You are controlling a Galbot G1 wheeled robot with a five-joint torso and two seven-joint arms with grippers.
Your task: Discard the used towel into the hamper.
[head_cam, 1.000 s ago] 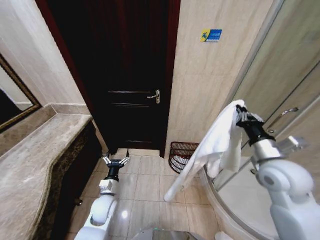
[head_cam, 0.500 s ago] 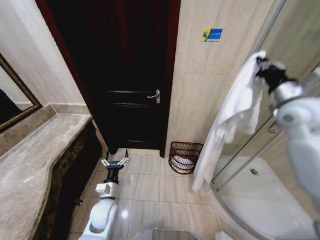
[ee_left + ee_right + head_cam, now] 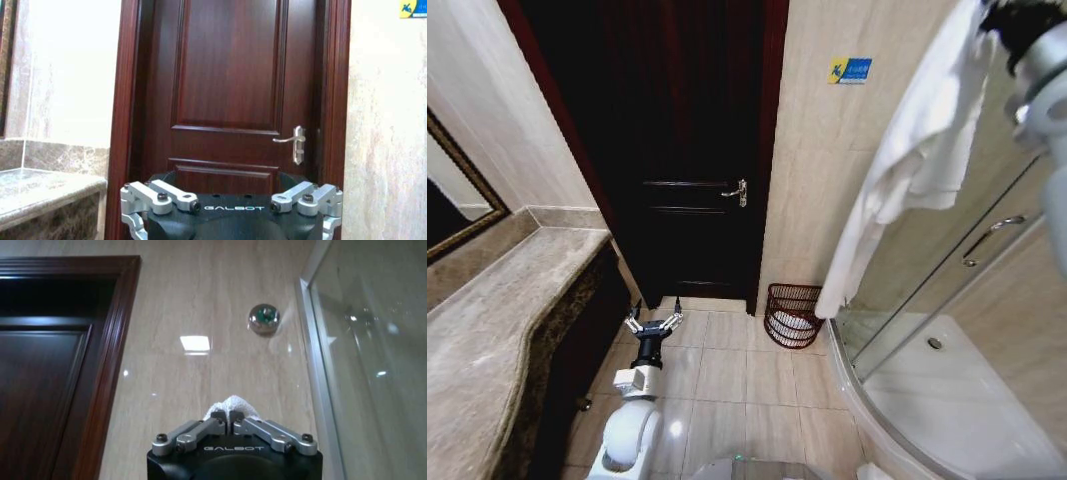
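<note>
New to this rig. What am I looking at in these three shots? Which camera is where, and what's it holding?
It is a two-armed wheeled robot in a bathroom. The head view looks down from its head camera. The right gripper is raised high by the shower glass, fingers shut on a white towel that hangs down. The right wrist view looks along those fingers, with towel fabric bunched between the tips. The left gripper waits low over the floor tiles, fingers spread open; its wrist camera faces the dark door. The hamper, a wire basket, stands on the floor beside the door.
</note>
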